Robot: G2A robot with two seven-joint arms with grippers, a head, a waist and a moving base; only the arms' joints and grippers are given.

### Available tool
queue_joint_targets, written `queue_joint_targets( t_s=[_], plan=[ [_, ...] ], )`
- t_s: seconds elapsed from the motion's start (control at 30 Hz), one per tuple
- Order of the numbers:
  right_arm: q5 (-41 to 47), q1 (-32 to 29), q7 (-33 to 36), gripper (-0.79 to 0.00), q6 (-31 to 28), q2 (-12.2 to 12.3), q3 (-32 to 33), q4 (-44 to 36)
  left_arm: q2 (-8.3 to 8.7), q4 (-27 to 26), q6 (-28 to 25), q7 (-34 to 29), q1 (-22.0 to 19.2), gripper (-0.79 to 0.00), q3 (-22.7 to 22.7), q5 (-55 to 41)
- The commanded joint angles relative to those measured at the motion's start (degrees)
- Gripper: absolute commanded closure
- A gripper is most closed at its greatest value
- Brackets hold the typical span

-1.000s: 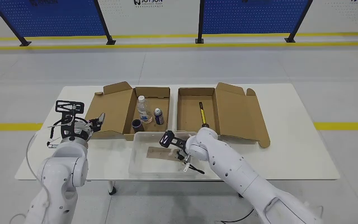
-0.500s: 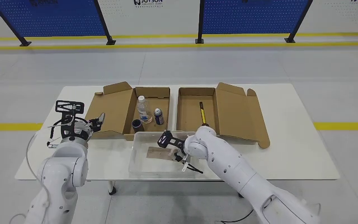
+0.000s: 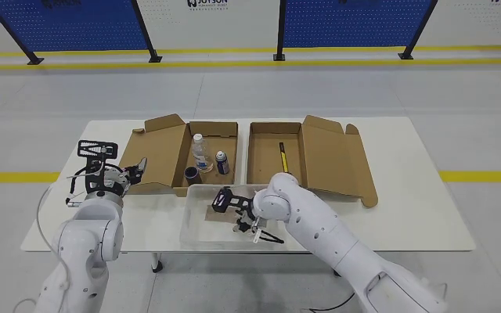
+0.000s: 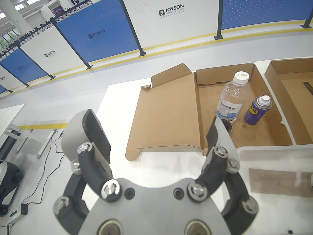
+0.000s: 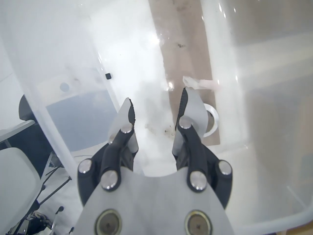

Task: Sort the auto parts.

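My right gripper (image 5: pixel 157 102) hangs open and empty inside a clear plastic bin (image 3: pixel 193 228) at the table's front. Its tips are just above the near end of a brown strip (image 5: pixel 181 37) on the bin floor. A metal ring (image 5: pixel 213 121) lies beside one finger, and a small white plastic piece (image 5: pixel 195 83) sits just past the fingertips. In the top view the right gripper (image 3: pixel 249 228) is mid-bin. My left gripper (image 4: pixel 159 133) is open and empty over the table's left end, short of the left cardboard box (image 4: pixel 166 113).
The left box (image 3: pixel 160 152) holds a water bottle (image 3: pixel 201 151), a blue spray can (image 3: pixel 221 162) and a dark round part (image 3: pixel 192 174). The right box (image 3: pixel 333 160) holds a yellow-handled tool (image 3: pixel 283 159). A tiny black piece (image 5: pixel 108 76) lies in the bin.
My right gripper has slid leftward inside the bin, along the brown strip. The left arm has stayed put.
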Motion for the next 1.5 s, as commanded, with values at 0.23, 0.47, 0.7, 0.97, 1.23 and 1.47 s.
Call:
queue_joint_targets(
  t_s=[0.23,0.47,0.7,0.97,1.23,1.47],
  plan=[
    [-13.48,0.43,-3.62,-0.379,6.03,1.14,0.02,-1.21,0.00,0.00,0.00,0.00,0.00,-0.785,0.00,0.00],
    [-17.19,-0.86,-5.15,-0.379,7.40,1.33,-0.32,0.00,0.00,0.00,0.00,0.00,0.00,-0.785,0.00,0.00],
    [-16.26,-1.27,-5.25,-0.372,6.39,0.79,-0.79,1.89,0.00,0.00,0.00,0.00,0.00,-0.785,0.00,0.00],
    [-13.91,-1.42,-3.24,-0.376,3.89,0.23,-1.26,1.39,0.00,0.00,0.00,0.00,0.00,-0.785,0.00,0.00],
    [-13.11,-1.09,-2.27,-0.372,3.77,0.23,-0.45,0.95,0.00,0.00,0.00,0.00,0.00,-0.785,0.00,0.00],
    [-14.14,-0.21,-1.96,-0.234,2.69,-0.27,-1.52,2.07,0.00,0.00,0.00,0.00,0.00,-0.785,0.00,0.00]
  ],
)
